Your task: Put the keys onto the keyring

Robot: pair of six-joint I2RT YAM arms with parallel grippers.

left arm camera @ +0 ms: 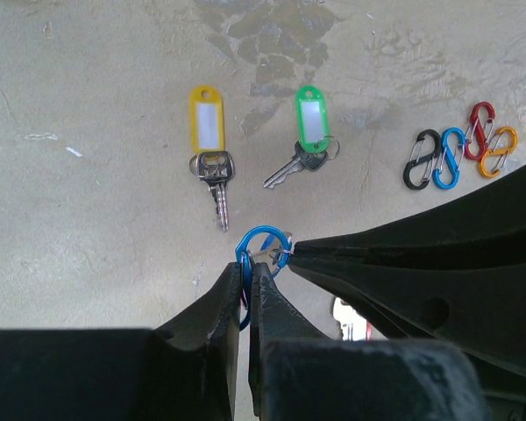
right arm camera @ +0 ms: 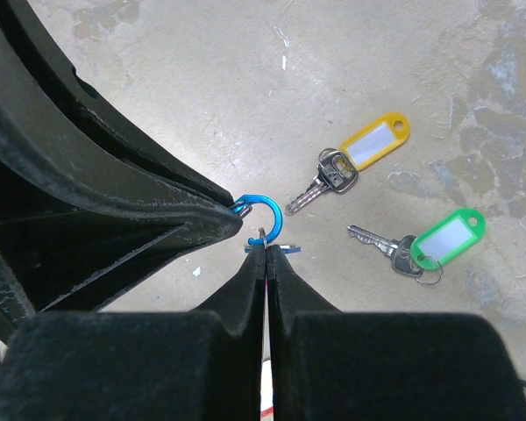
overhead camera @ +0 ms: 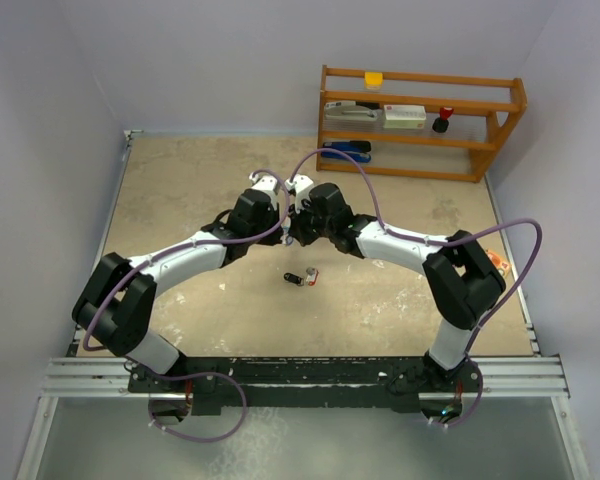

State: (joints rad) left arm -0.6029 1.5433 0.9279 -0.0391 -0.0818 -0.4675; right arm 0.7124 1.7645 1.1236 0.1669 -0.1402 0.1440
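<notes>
keys (left arm camera: pixel 215 168): side by side on table (left arm camera: pixel 70 228) | clip loops (left arm camera: pixel 456 156): clustered near keys

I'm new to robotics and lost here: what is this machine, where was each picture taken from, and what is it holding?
Two robot arms, a left arm and a right arm, are bolted at a table's near edge. One picture looks down from above; the other two come from a camera on each wrist. On the table lie a yellow-tagged key, a green-tagged key and four coloured clips. The left end effector is shut on a blue loop. The right end effector, also shut, pinches what looks like the thin metal wire gate of that loop.
</notes>
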